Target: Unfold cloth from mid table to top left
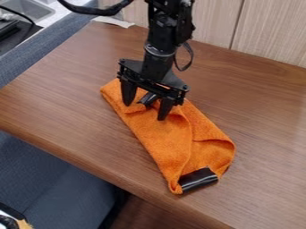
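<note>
The black gripper point(145, 112) hangs over the upper left end of the orange cloth point(161, 138), its two fingers apart and pointing down at the fabric. Folded into a long strip, the cloth runs diagonally from the middle of the table toward the front edge. Folds overlap along its right side, and a black piece point(198, 179) is at its lower end. Whether the fingertips touch the fabric I cannot tell.
The brown wooden table point(65, 85) has its front edge running close past the cloth's lower end. A pale wood panel point(269, 31) stands behind. A white scrap point(113, 21) lies at the table's back left edge, and blue-grey seating borders the left side.
</note>
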Controlling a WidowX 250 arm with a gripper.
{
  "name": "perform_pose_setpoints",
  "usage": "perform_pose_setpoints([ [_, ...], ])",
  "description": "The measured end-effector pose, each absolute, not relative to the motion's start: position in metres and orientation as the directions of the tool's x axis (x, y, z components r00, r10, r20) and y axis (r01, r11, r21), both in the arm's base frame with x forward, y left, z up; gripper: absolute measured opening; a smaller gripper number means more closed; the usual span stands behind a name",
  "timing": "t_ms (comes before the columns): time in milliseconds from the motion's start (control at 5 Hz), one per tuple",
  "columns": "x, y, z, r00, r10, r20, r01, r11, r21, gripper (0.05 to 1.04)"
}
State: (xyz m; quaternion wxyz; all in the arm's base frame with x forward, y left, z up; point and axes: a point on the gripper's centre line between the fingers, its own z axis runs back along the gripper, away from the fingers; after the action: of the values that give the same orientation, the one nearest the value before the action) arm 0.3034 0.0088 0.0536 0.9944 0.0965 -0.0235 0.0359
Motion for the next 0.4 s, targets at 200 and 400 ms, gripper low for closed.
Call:
perform_pose_setpoints([
  [200, 0.3077, 0.0138, 0.0501, 0.996, 0.078, 0.046, -0.086, 0.978, 0.189, 0.686],
  [400, 0.3068, 0.0152, 0.0505, 0.995, 0.087, 0.038, -0.093, 0.979, 0.184, 0.382],
])
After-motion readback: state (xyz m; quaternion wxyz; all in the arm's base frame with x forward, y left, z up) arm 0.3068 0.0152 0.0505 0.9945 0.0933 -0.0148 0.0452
